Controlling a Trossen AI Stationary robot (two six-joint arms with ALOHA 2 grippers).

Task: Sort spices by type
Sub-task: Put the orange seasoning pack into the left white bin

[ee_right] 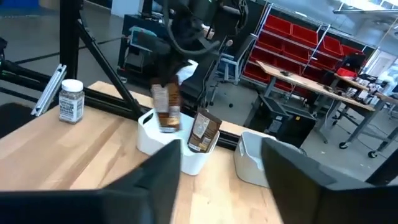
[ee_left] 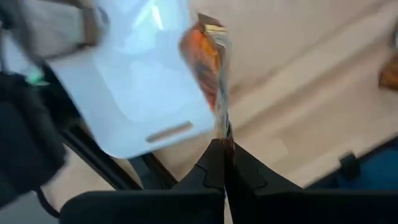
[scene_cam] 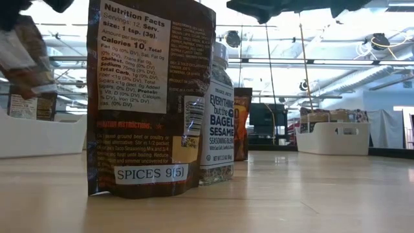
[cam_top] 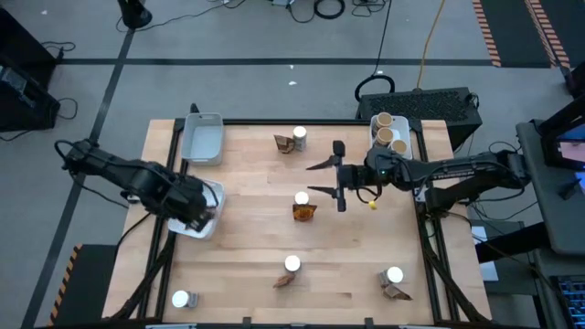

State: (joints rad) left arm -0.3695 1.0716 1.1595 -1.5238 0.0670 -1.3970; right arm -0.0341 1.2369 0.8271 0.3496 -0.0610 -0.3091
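The left claw [ee_left: 222,146] is fully closed on the top edge of a brown spice packet [ee_left: 208,59]. It holds the packet above a white tray [cam_top: 208,224] at the left edge of the table [cam_top: 247,274]. In the right wrist view, a second packet [ee_right: 204,132] stands inside this tray.

The right claw [cam_top: 327,179] is over the table centre with its two fingers spread apart. Nothing is between them. It sits just beside a white-lidded jar [cam_top: 302,197] and a crinkled packet [cam_top: 304,212] that stand together mid-table.

Further jar-and-packet pairs stand on the table:
- Back centre [cam_top: 299,135].
- Front centre [cam_top: 292,264].
- Front right [cam_top: 394,274].

A single white-lidded jar [cam_top: 180,299] stands at the front left corner.

Three cork-topped jars [cam_top: 390,134] occupy a tray at the back right. A second empty-looking tray [cam_top: 203,139] lies at the back left.
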